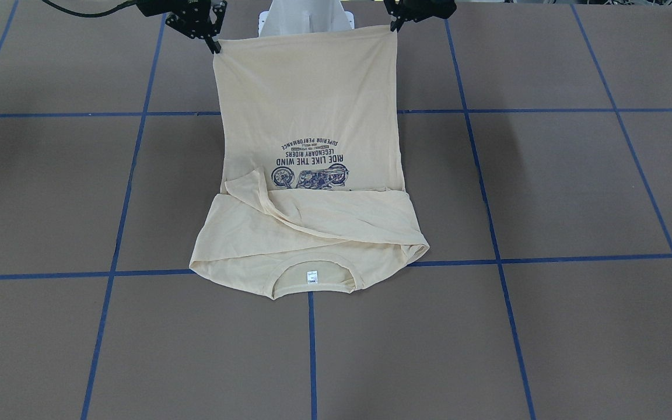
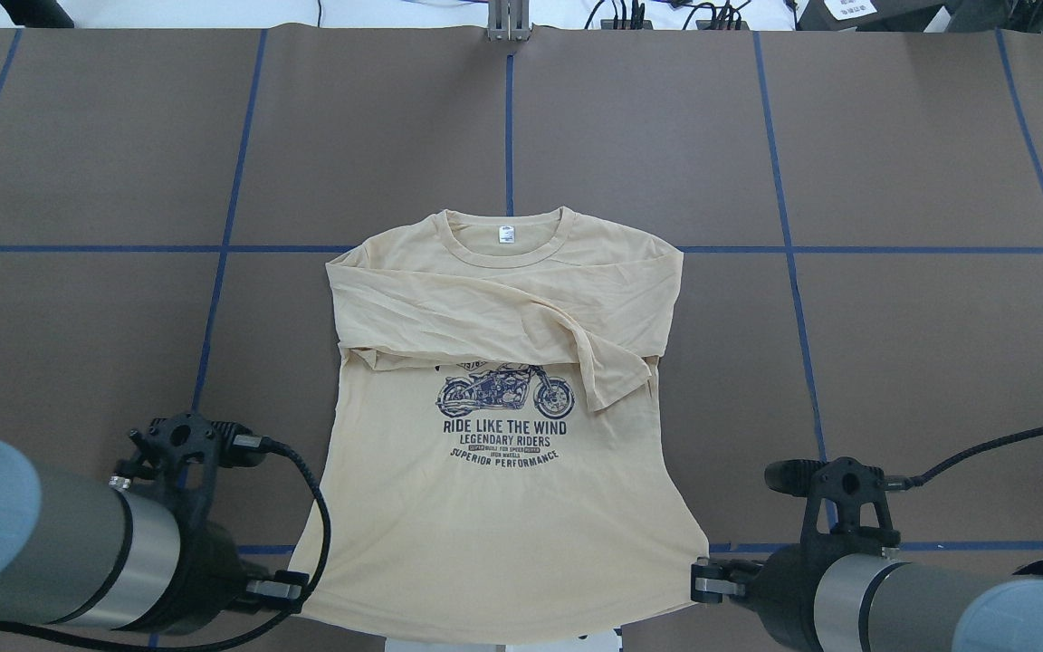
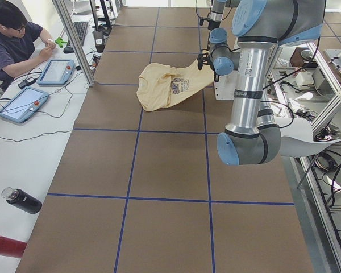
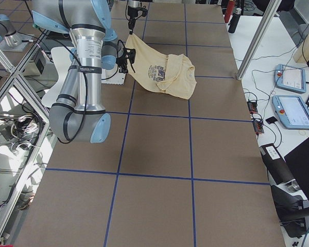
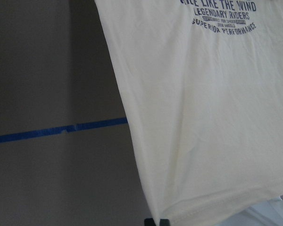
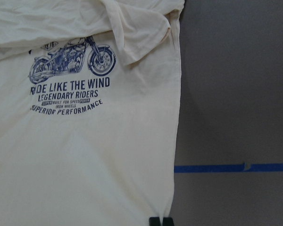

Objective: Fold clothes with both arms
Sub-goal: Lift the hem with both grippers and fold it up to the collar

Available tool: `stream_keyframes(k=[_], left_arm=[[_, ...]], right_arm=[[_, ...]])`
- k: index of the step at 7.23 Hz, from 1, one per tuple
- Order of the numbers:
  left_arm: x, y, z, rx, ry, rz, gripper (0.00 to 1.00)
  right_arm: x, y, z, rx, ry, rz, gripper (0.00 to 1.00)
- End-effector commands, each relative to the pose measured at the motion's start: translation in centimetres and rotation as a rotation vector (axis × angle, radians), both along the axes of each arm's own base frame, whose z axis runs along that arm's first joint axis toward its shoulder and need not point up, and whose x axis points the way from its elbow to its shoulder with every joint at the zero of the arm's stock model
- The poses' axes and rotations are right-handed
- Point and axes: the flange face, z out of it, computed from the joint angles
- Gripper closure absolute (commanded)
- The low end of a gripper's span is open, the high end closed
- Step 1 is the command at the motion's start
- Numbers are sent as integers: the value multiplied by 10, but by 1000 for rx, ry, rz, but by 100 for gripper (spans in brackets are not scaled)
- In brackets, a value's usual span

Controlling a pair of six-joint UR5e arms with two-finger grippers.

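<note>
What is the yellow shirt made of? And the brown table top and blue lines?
The shirt looks like thin, soft knit cloth, maybe cotton: it sags and wrinkles where lifted. The table top seems covered in dull brown paper or card, with no shine. The blue lines look like stuck-on tape, with a small nick in one.

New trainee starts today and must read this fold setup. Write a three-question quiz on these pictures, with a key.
1. True or false: the right tool is open, clear of the shirt.
2. Which part does the left tool grip? A sleeve cuff; B hem corner; C collar.
3. Fill the gap: the folded sleeves partly cover the ___ print.
Key: 1 false, it is shut on the other hem corner; 2 B; 3 motorcycle.
</note>
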Motion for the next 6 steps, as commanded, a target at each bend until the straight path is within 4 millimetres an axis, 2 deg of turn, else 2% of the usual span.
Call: stream_keyframes(k=[1,2,3,4,5,6], left_arm=[[44,-92,1,84,-76,-116,100],[28,-147,0,154,-96,-166,100],[9,-195,-9,201,-103,-222,100],[-8,-231,-18,226,-111,-272,100],[-19,-254,-28,251,-112,-300,100],[-14,-268,-25,267,-133,-328,100]], right_arm=[[-13,-68,8,17,32,113,100],[-29,-132,7,42,52,171,100],[-24,-192,-18,47,27,233,100],[4,-230,-23,7,5,256,100],[22,-254,-32,13,-6,272,100],[17,-278,-33,11,10,296,100]])
